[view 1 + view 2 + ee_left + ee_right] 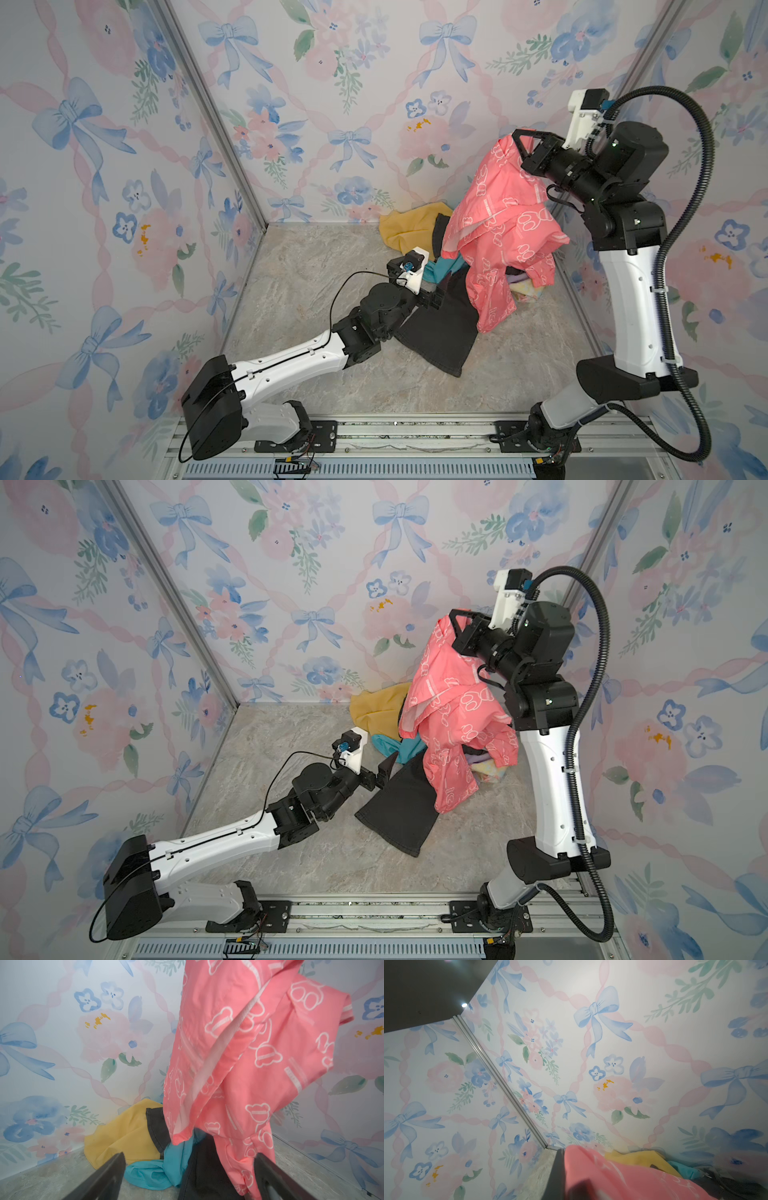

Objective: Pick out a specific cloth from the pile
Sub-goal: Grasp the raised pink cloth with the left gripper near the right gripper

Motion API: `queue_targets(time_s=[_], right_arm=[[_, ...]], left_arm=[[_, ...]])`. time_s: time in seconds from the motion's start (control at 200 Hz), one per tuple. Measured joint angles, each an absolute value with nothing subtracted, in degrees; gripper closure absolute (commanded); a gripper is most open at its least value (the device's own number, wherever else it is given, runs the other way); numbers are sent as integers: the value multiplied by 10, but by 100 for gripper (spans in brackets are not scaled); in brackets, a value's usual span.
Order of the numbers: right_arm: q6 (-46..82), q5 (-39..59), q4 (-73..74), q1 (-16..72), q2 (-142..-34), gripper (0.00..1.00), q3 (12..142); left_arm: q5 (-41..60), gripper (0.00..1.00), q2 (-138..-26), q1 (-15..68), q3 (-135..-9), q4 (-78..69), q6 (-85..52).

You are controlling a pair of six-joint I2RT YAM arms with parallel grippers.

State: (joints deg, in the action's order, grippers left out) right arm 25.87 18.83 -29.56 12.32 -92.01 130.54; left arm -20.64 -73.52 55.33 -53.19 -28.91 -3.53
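In both top views my right gripper is high above the pile, jaws pressed together on an upper edge of the cloth. The coral-pink garment hangs from that pinch straight over the pile. Its lowest folds reach the dark grey trousers, and I cannot tell whether they rest there. My left gripper sits low at the pile's left edge, right beside the trousers, with its jaws spread wide and holding nothing.

From the left wrist, the left gripper shows both fingers far apart. A trouser leg of the pile and a dangling end of the cloth lie between them. The mustard and teal pieces lie just behind.

From the right wrist, one finger lies against the cloth, and a strip of the pile shows past the pink fabric.
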Motion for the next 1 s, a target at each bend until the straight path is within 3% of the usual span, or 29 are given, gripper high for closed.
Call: queue_targets(time_s=[0.23, 0.735, 0.945, 1.0], right_arm=[[230, 175, -294, 165, -907, 100, 1247], [215, 158, -289, 182, -883, 100, 1232], [214, 153, -282, 185, -883, 100, 1228], [214, 150, -275, 189, -882, 100, 1223]], left_arm=[[-135, 2, -762, 503, -560, -361, -34], [14, 2, -1011, 544, -635, -611, -4], [-23, 2, -1109, 566, -732, -668, 11], [-52, 9, -1132, 570, -765, -675, 16]])
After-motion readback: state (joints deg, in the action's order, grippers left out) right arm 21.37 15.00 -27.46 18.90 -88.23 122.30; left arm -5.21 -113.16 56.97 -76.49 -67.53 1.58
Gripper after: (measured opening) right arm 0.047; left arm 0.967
